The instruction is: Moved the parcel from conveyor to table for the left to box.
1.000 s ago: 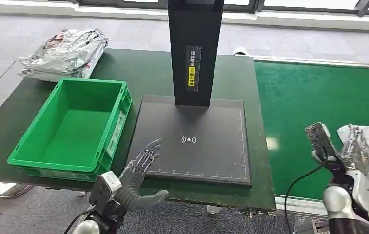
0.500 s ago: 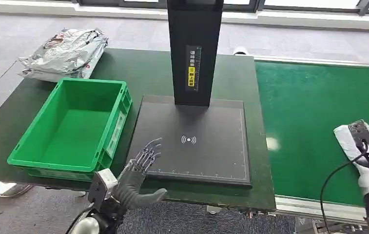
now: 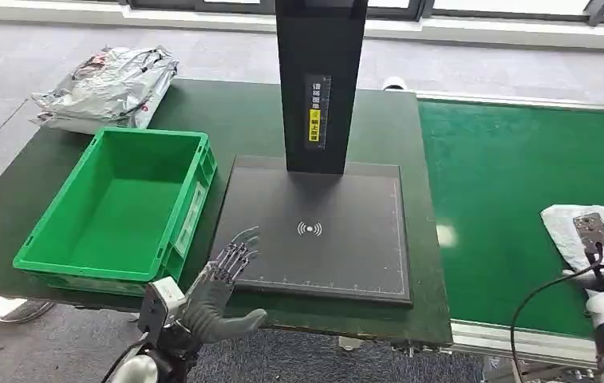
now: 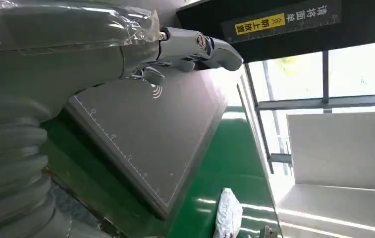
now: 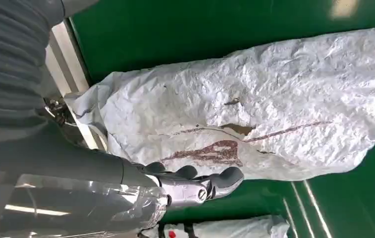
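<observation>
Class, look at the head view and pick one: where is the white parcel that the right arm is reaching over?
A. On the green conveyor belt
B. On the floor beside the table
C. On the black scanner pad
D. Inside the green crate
A: the white parcel lies on the green conveyor belt, under the right hand; the green crate holds nothing and the black scanner pad is bare.

The left hand (image 3: pixel 217 289) is hovering low with its fingers (image 3: pixel 235 254) spread apart and stretched forward, thumb splayed to the side, holding nothing. The right hand (image 5: pixel 195 186) is reaching out, thumb extended, its fingertips (image 5: pixel 232 177) lying just beside crinkled white plastic; whether they are gripping it is unclear.
</observation>
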Controlling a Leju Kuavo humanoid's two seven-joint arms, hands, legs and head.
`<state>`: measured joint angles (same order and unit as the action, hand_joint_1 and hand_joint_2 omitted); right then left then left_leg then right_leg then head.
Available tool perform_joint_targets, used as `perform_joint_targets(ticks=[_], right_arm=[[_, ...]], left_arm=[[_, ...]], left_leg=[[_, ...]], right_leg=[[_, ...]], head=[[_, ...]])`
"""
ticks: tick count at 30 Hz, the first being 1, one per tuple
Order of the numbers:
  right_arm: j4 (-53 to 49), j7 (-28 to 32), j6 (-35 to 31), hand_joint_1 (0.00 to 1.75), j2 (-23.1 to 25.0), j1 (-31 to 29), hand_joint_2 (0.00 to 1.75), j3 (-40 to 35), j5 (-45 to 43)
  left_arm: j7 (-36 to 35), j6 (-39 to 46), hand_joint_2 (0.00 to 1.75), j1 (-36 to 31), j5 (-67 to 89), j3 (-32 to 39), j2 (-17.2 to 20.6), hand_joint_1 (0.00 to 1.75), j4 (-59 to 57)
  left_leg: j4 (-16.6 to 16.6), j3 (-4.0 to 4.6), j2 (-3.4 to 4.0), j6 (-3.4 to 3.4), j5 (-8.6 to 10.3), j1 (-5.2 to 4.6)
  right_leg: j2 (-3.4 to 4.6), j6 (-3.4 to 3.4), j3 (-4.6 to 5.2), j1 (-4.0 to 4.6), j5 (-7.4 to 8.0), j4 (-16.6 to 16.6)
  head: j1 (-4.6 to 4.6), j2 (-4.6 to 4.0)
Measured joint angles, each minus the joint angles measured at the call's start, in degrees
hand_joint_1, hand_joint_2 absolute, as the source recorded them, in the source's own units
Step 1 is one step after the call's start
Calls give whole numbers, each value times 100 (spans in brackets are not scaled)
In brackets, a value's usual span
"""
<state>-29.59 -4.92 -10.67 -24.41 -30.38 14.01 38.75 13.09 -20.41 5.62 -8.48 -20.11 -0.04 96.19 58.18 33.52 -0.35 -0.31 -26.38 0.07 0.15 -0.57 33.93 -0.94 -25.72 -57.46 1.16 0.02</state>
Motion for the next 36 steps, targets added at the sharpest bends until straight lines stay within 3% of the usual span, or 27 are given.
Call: perform_joint_targets(ticks=[31,34,36], right_arm=[[179,-105,-151,0,-144,185,175,179,-192],[177,-339,-223,0,-223,436,175,179,-32],[177,-791,391,0,-288,442,175,177,421]], left_arm=[[-35,-57,175,-54,-70,0,-50,0,-72],[-90,-164,175,-89,-111,0,-127,0,-122],[-96,-234,175,-139,-120,0,-140,0,-175]], left_leg=[[0,-1,0,0,0,0],[0,-1,1,0,-1,0],[0,-1,3,1,0,0]], right_leg=[[0,0,2,0,0,1],[1,0,2,0,0,0],[1,0,0,0,0,0]], head=[[0,0],[0,0],[0,-2]])
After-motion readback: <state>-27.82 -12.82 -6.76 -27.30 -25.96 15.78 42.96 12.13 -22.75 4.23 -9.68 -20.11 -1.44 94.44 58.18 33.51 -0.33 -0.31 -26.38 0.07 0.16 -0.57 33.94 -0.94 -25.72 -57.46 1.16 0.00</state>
